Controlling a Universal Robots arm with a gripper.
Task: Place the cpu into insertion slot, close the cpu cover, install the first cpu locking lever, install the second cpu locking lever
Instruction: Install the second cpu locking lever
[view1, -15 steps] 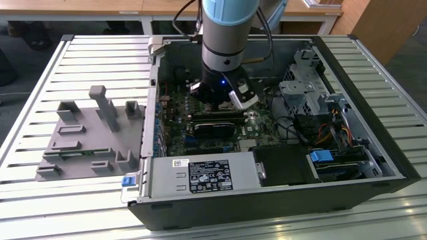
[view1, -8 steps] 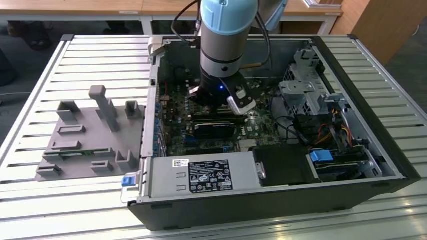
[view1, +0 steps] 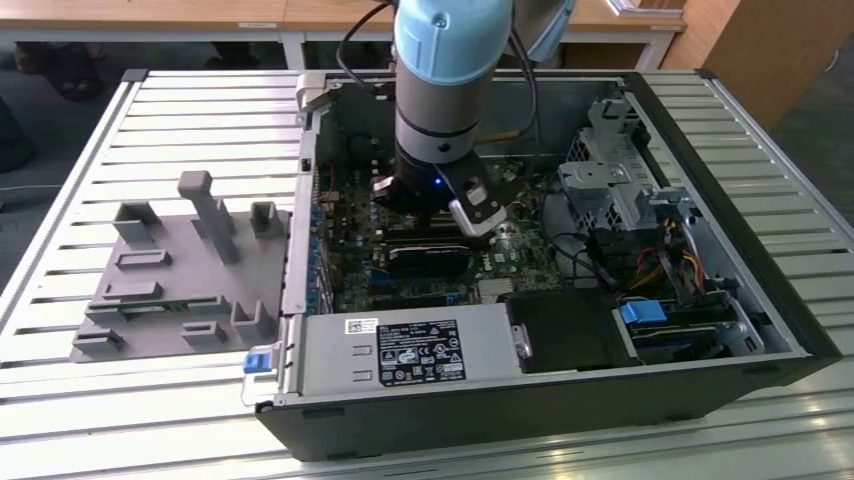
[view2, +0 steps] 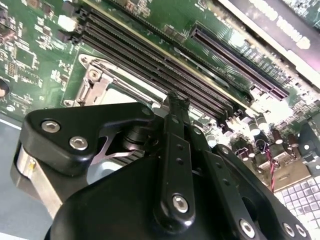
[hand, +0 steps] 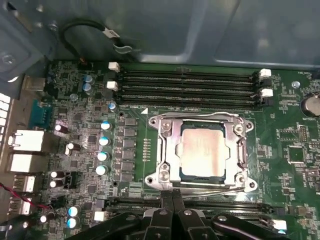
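The cpu lies flat in the insertion slot on the green board, its dull silver top showing. Folded down around it is the cpu cover, a silver frame with a square window. One thin locking lever runs along the side by the memory strips. A second lever runs along the opposite side, its end by my fingertips. My gripper is shut, its tips together at that lever's end; I cannot tell if they touch it. The second wrist view has the gripper in front of the slot's rim. In the exterior view the gripper is down inside the computer case.
Long black memory strips lie just beyond the socket, and capacitors stand beside it. A silver-grey power-supply box fills the case's near side, with a drive cage at the exterior view's right. A grey fixture plate lies outside the case.
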